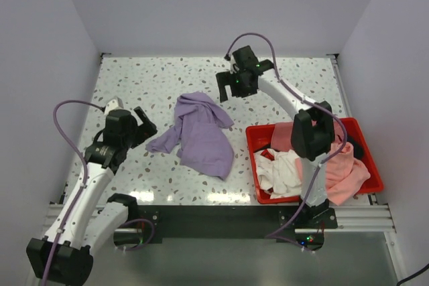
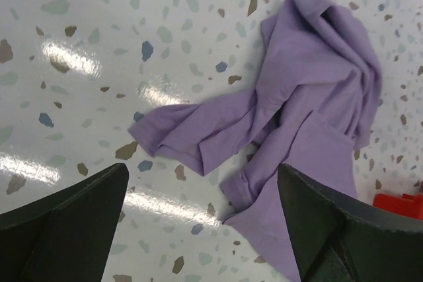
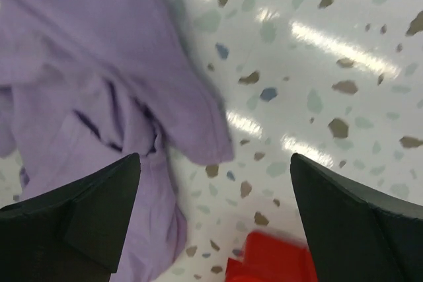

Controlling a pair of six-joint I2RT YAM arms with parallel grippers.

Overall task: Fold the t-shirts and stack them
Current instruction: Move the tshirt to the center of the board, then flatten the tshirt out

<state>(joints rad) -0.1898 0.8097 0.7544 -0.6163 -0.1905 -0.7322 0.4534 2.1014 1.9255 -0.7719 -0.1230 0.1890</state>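
Left gripper: my left gripper (image 1: 142, 124) hangs over the middle-left part of the table. Its jaws are spread wide and grasp nothing. Its wrist view faces the shirt's trailing sleeve, which I judge a good stand-off for taking that end.
Bin: the red rectangular plastic bin (image 1: 250, 152) stands near right, beside my right arm's base. It holds the waiting heap: a crumpled white fabric t-shirt (image 1: 281, 172) and a salmon pink fabric t-shirt (image 1: 345, 173) spilling over the near rim. Keeping them there leaves the middle for folding.
Task shirt: the lavender purple short-sleeved fabric t-shirt (image 1: 201, 132) lies bunched and unfolded mid-table on the white speckled tabletop (image 1: 147, 78). It lies between my 2 grippers, near the bin but apart from it.
Right gripper: my right gripper (image 1: 231, 85) hangs farthest out, above the shirt's far-right edge. Its jaws are released wide with nothing between them, so the cloth lies free.
Progress: I judge 1 shirt is out and 0 are folded or stacked.
Next: flattening likely needs both grippers pinching opposite ends.
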